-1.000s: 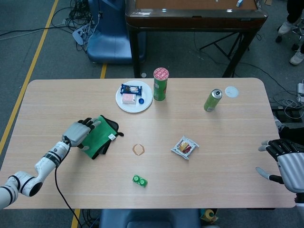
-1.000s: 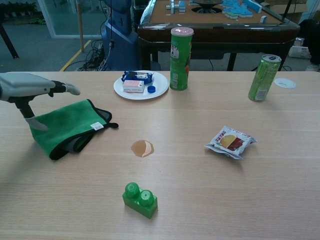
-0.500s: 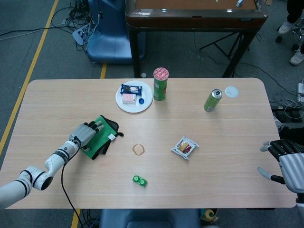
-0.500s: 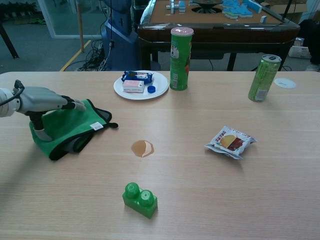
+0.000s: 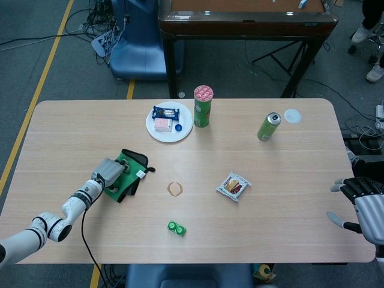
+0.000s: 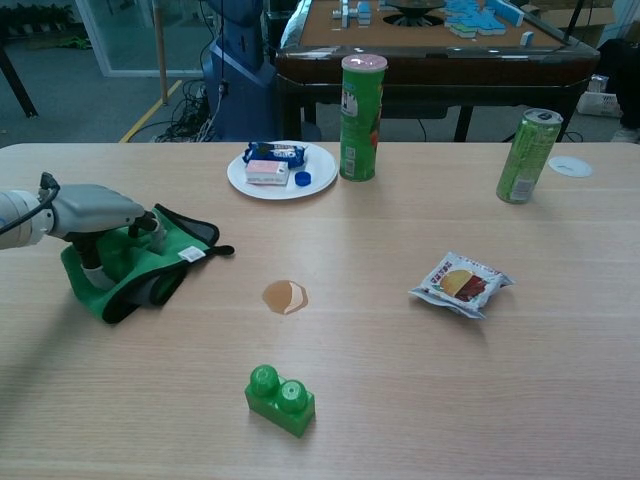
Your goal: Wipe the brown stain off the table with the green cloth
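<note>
Left hand (image 6: 100, 215) closing on the cloth (image 6: 140, 262), left of the stain (image 6: 285, 296); right hand (image 5: 363, 203) spread, holding nothing.

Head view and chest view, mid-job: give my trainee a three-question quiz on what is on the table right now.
1. True or false: the left hand rests on the green cloth.
2. Which lies nearest the brown stain? A) green can B) toy brick C) white plate
3. Fill in: the right hand holds ____.

Key: 1 true; 2 B; 3 nothing.
</note>
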Available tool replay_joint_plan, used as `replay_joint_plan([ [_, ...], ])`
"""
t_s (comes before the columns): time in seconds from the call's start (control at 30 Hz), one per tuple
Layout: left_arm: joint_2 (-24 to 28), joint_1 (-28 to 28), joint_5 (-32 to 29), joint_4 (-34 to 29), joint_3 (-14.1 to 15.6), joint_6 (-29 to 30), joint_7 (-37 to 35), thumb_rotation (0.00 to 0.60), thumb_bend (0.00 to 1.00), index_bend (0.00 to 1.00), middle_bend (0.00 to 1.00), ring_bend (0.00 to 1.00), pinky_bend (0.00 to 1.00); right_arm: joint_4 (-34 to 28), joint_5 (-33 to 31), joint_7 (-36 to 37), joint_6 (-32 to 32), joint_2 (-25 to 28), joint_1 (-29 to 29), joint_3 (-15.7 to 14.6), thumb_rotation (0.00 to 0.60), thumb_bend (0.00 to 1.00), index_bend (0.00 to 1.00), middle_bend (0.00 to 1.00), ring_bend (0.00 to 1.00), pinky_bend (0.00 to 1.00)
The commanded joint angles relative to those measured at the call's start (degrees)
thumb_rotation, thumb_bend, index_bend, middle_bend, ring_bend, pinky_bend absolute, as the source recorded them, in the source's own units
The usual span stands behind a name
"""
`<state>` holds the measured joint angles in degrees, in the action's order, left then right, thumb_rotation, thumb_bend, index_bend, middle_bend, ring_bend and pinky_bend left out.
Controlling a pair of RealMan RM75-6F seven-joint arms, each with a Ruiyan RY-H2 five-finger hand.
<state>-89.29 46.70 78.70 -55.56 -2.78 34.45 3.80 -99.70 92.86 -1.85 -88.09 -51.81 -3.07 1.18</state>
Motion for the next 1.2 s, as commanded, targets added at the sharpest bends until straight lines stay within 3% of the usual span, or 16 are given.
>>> replay_joint_plan([
  [0.03, -0.35, -0.45, 1.18, 0.41, 0.22, 2.14, -2.04, 0.600, 0.14, 0.46, 0.34, 0.42, 0.67, 0.00, 0.13, 0.02, -0.12, 0.01, 0.07, -0.01, 0.600, 0.21, 0.39, 0.34, 0.26, 0.21],
  [0.23, 0.11, -0.94, 2.99, 0.32, 0.85, 4.52, -5.99, 0.600, 0.14, 0.59, 0.58, 0.61, 0.82, 0.09, 0.31, 0.26, -0.40, -0.05, 0.21, 0.04, 0.600, 0.21, 0.39, 0.34, 0.26, 0.21],
  [0.33, 0.82, -1.15, 3.51, -0.69, 0.70, 5.89, -8.23, 0.600, 0.14, 0.63, 0.65, 0.66, 0.87, 0.12, 0.50, 0.30, -0.55, -0.05, 0.26, 0.04, 0.600, 0.21, 0.39, 0.34, 0.26, 0.21],
  [0.63, 2.68, -0.70, 4.30, -6.22, -1.12, 9.62, -13.19, 0.600, 0.14, 0.62, 0.65, 0.66, 0.88, 0.20, 0.68, 0.38, -0.46, -0.17, 0.29, -0.01, 0.600, 0.21, 0.39, 0.34, 0.26, 0.21],
  [1.2, -5.46, 3.16, 5.77, -6.17, -1.11, 8.65, -12.99, 0.600, 0.14, 0.58, 0.64, 0.65, 0.88, -0.09, 0.88, 0.20, -1.24, 0.12, 1.05, -0.20, 0.600, 0.21, 0.39, 0.35, 0.26, 0.21],
])
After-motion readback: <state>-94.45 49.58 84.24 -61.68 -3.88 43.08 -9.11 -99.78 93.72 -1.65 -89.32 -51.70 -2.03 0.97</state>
